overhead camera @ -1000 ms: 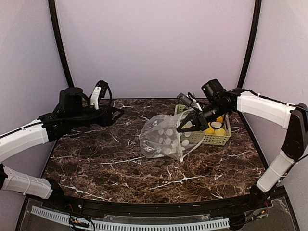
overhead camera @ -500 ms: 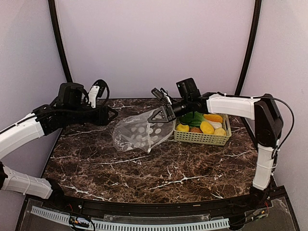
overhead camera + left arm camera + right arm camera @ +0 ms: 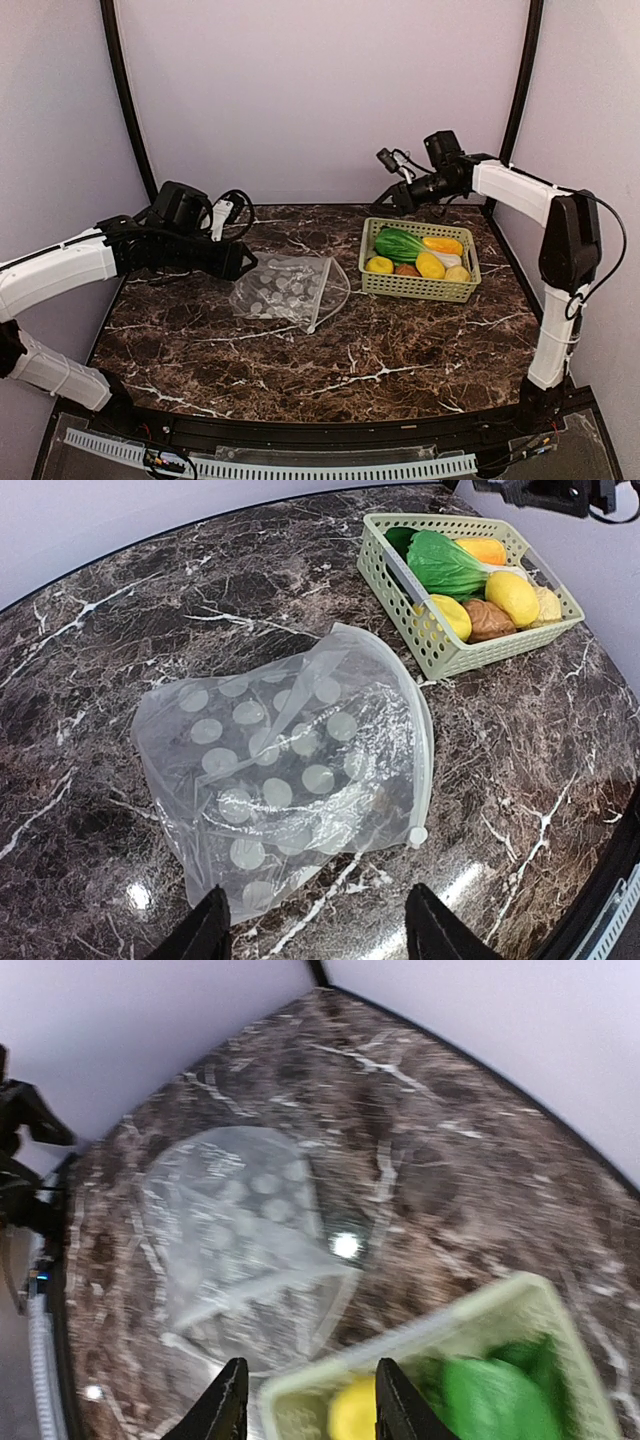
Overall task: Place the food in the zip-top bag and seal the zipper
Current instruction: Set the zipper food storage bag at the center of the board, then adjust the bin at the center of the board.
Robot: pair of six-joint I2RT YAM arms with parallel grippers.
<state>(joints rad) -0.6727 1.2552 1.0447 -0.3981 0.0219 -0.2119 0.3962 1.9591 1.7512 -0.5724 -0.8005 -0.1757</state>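
Both pairs of jaws are part open and hold nothing. The left jaws, at the end of the left arm (image 3: 60,275), hang well above the dark stone counter (image 3: 200,345), just beside the left edge of the zip-top bag (image 3: 285,290). In the left wrist view their two dark fingertips (image 3: 208,935) show far apart at the bottom, with the bag (image 3: 280,780) just past them. The right jaws, at the end of the right arm (image 3: 520,195), are up in the air behind the far left corner of the green basket (image 3: 415,290), well apart from the bag. The bag lies on the counter near the middle, a bit to the left, between the left jaws and the basket. It is clear with white dots. The zipper (image 3: 428,740) is a thin white strip that bends along the edge of the bag on the side near the basket. All the food sits in the basket, which stands to the right of the bag, close to it but not touching. The green cabbage (image 3: 400,243) lies at the back left of the basket. An orange piece (image 3: 443,244) is beside it. Two yellow pieces (image 3: 379,265) (image 3: 430,265), a brown piece (image 3: 406,270) and a pale piece (image 3: 458,273) lie along the front. The right wrist view is blurry, but it shows the bag (image 3: 240,1250) flat on the counter and the basket rim (image 3: 420,1345) near the right jaws.
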